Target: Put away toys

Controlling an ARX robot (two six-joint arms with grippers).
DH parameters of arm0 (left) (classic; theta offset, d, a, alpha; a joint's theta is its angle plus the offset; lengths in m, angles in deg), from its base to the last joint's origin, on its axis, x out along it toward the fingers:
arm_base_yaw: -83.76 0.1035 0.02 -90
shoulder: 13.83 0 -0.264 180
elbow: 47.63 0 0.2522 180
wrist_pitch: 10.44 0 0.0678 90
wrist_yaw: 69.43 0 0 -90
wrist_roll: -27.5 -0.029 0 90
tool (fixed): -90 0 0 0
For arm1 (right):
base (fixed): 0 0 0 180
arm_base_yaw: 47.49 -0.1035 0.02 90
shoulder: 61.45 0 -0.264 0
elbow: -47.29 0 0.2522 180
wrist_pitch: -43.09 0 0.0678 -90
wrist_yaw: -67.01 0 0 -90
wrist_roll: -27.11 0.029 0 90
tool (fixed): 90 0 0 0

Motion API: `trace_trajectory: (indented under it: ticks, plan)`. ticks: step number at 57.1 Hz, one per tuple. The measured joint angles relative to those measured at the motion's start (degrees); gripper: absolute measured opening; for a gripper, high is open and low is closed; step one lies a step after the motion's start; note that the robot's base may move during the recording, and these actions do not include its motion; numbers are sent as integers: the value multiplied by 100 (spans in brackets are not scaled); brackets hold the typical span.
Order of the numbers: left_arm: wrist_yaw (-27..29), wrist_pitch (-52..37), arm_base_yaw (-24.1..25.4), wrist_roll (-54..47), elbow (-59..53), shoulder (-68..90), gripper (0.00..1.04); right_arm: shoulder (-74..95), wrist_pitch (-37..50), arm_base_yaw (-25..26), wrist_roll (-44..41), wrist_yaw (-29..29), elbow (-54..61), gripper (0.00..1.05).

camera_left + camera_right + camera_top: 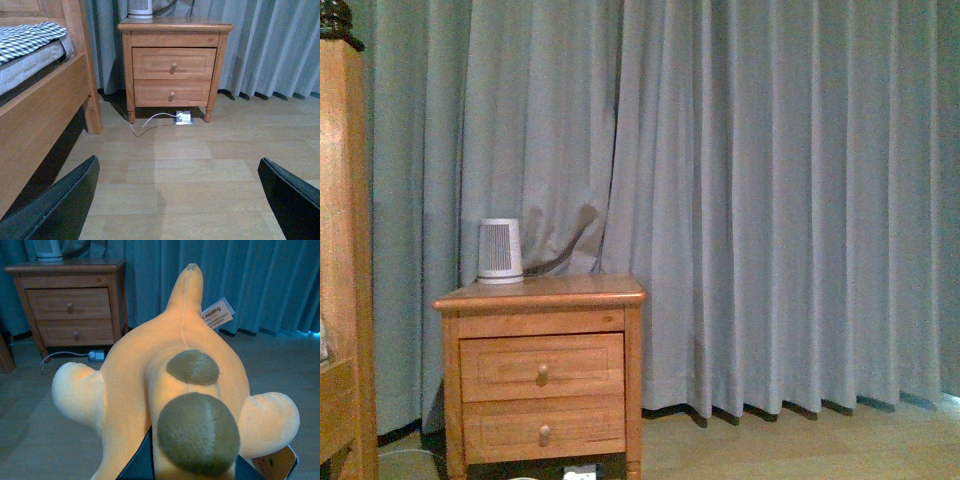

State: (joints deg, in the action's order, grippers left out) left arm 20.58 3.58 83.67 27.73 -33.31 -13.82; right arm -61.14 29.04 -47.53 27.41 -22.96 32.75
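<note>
An orange-yellow plush toy (150, 390) fills the right wrist view, with pale stubby limbs, two olive-brown patches and a white tag. My right gripper (187, 472) is shut on the plush toy and holds it above the wooden floor; only dark edges of its fingers (137, 465) show under the toy. My left gripper (175, 200) is open and empty, its two dark fingers (60, 205) spread wide over bare floor. Neither arm nor the toy shows in the front view.
A wooden nightstand (542, 370) with two drawers stands before grey curtains (770, 200), a white ribbed device (500, 250) on top. It also shows in the left wrist view (172, 67), with a socket box and cable (183, 117) under it. A bed frame (40, 115) stands beside it.
</note>
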Motion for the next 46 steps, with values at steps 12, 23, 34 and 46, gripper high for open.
trace_trajectory:
  ticks: [12,23,34,46]
  plan:
    - [0,0,0,0,0,0,99,0,0,0,0,0,0,10]
    - [0,0,0,0,0,0,99,0,0,0,0,2,0,10]
    - [0,0,0,0,0,-2,99,0,0,0,0,2,0,10]
    - [0,0,0,0,0,-2,99,2,0,0,0,2,0,10]
